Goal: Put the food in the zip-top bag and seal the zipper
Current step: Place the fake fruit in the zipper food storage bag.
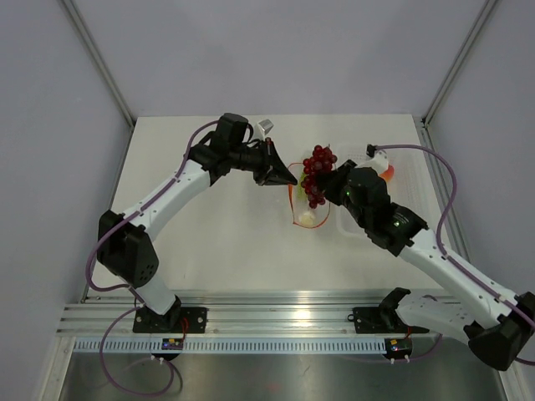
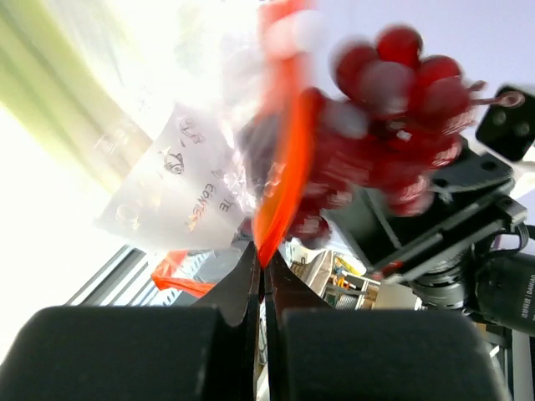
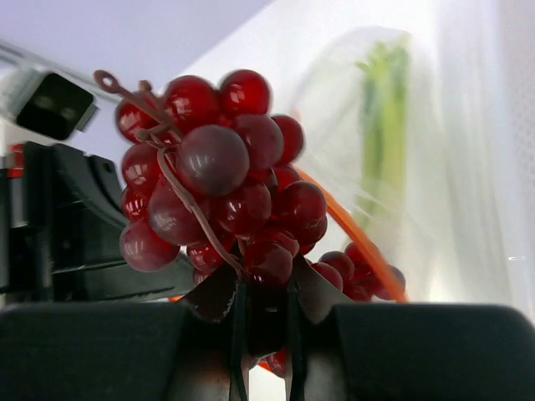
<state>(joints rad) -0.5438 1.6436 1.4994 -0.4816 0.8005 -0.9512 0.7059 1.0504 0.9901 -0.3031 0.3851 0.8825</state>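
My right gripper is shut on the bunch of dark red grapes and holds it in the air just over the zip-top bag. My left gripper is shut on the bag's orange-red zipper, lifting that edge so the mouth gapes. Pale-green stalks show through the clear plastic inside the bag. The grapes sit right beside the raised zipper. A round orange-pink fruit lies to the right, behind my right arm.
A rigid clear tray lies on the white table under my right arm, with the orange-pink fruit at its far end. Metal frame posts rise at the table's back corners. An aluminium rail runs along the near edge.
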